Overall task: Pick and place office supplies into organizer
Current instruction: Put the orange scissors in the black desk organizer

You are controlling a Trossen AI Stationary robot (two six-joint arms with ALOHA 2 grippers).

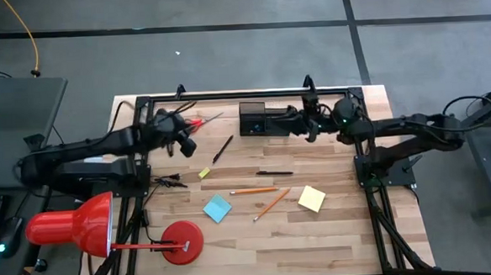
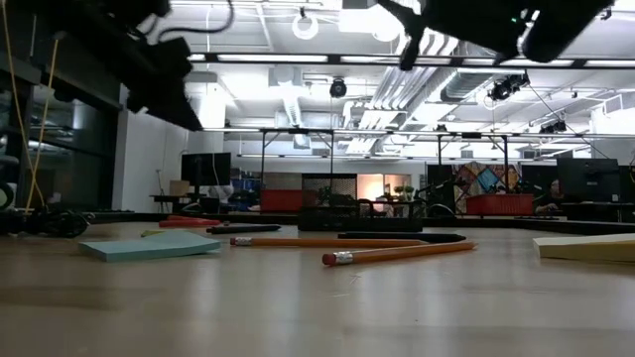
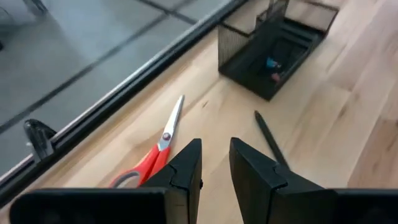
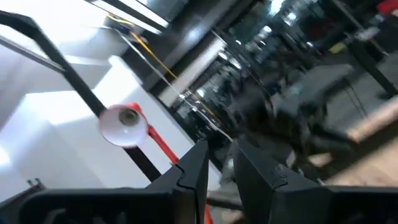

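Red-handled steel scissors lie flat on the wooden desk near its back edge, just ahead of my left gripper, whose fingers stand slightly apart, holding nothing. They look stiff and light, with slick blades, so I'd take them across the pivot. The black mesh organizer sits farther along the back. My right gripper hangs beside it, fingers a little apart, seemingly empty through blur.
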